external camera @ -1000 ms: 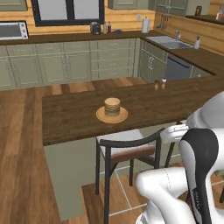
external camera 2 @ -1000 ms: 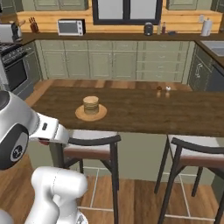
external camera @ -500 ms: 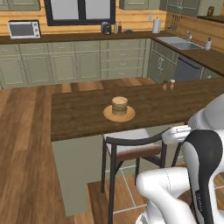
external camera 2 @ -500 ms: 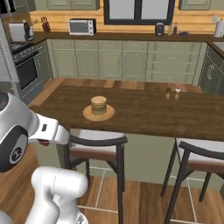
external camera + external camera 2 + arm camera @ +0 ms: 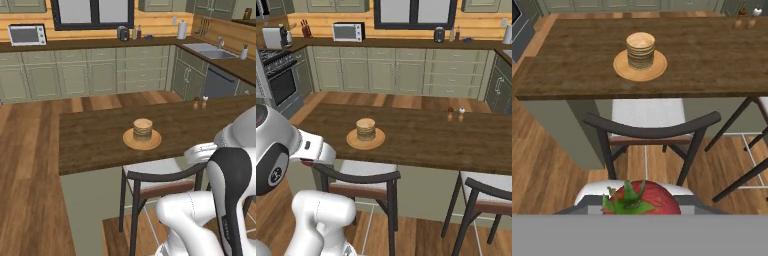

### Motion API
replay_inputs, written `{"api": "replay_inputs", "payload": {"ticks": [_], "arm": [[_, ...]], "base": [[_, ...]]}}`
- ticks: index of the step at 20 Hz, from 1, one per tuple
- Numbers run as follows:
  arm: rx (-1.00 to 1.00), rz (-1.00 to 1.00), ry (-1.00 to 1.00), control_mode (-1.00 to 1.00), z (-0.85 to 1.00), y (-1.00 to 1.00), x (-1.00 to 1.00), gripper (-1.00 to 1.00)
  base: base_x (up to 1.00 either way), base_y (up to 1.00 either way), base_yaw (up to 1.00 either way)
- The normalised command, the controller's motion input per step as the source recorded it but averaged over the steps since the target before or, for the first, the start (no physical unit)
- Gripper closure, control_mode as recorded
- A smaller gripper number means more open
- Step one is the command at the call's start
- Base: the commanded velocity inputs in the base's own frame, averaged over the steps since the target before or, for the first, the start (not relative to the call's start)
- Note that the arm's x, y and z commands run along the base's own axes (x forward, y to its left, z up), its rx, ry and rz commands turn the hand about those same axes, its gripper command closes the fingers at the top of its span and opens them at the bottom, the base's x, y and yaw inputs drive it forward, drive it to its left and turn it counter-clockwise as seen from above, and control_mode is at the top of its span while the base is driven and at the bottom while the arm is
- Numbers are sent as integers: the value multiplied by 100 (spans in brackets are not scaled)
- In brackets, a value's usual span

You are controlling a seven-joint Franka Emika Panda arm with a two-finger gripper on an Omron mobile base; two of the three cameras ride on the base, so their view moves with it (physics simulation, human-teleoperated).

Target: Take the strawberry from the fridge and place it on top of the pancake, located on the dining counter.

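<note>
The pancake sits on its round plate at upper centre of the hand view, well inside the desk edges, with bare wood all round. A dark chair stands tucked below the near edge, mid-frame. The strawberry shows at bottom centre, pinched in the jaws. The base views add salt and pepper shakers toward the desk's far side and open floor at left
</note>
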Motion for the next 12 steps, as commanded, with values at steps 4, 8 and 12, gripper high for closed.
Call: {"api": "replay_inputs", "payload": {"ticks": [4,8,12], "arm": [[0,0,0,100,0,0,0,100],[0,0,0,100,0,0,0,100],[-2,0,2,-100,2,18,48,100]], "base": [[23,4,0],[14,2,0],[28,13,0]]}}
